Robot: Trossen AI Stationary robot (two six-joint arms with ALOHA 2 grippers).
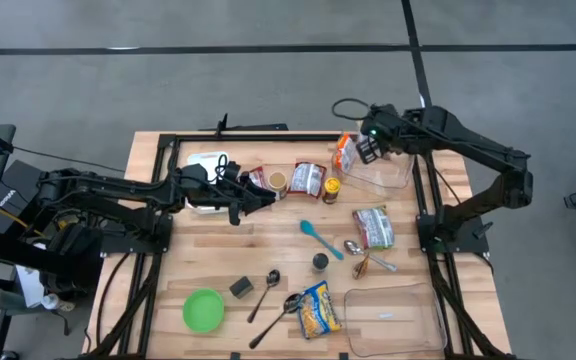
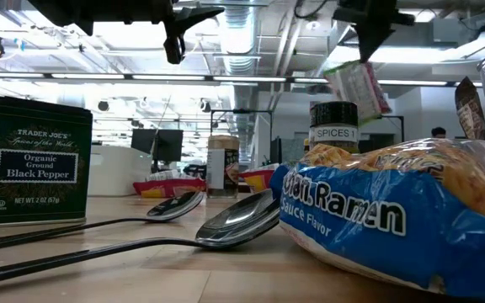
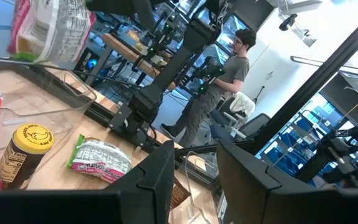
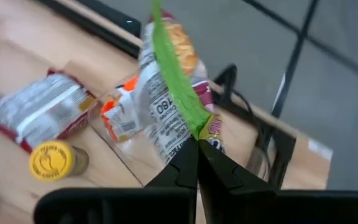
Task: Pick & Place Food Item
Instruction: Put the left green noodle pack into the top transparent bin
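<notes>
Right gripper point(image 4: 197, 144), jaws clenched on snack bag point(image 4: 166, 93) above half-hidden clear container point(image 1: 383, 170); left jaws part open.

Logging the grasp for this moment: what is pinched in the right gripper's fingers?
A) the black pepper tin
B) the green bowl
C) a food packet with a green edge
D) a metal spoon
C: in the right wrist view the right gripper has its fingers closed on the green edge of a food packet, which hangs above the clear container.
</notes>
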